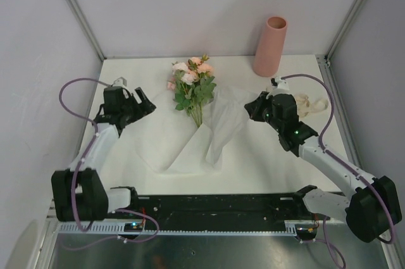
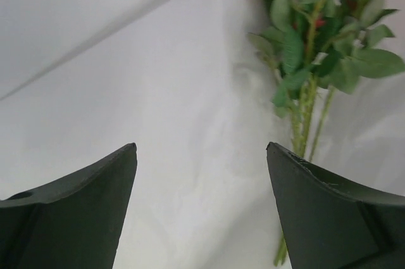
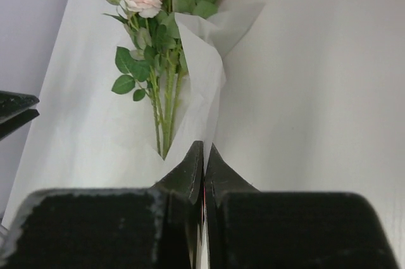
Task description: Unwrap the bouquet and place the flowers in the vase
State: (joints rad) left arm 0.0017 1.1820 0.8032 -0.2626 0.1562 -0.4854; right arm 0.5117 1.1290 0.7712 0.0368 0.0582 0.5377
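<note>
**Bouquet lies half-opened at centre, vase stands apart at upper right**

In the top view the bouquet [image 1: 195, 95] lies on the white table [image 1: 139, 73] near the middle of the frame. Its blooms point toward the far edge and its stems run down toward the arms. The flowers [image 1: 192, 73], pink and peach with green leaves, rest on the white paper [image 1: 218, 126]. The paper is spread loose and creased around the stems, open on the left and folded up on the right.

The vase [image 1: 271, 46] stands upright in the upper right, well apart from the bouquet.

The left gripper [image 2: 201, 149] sits left of the blooms with its fingers spread wide and nothing between them.

The right gripper [image 3: 203, 149] is at the right edge of the paper, with its fingers pressed together. Their tips meet the paper's fold, but whether a layer is pinched between them cannot be told.
</note>
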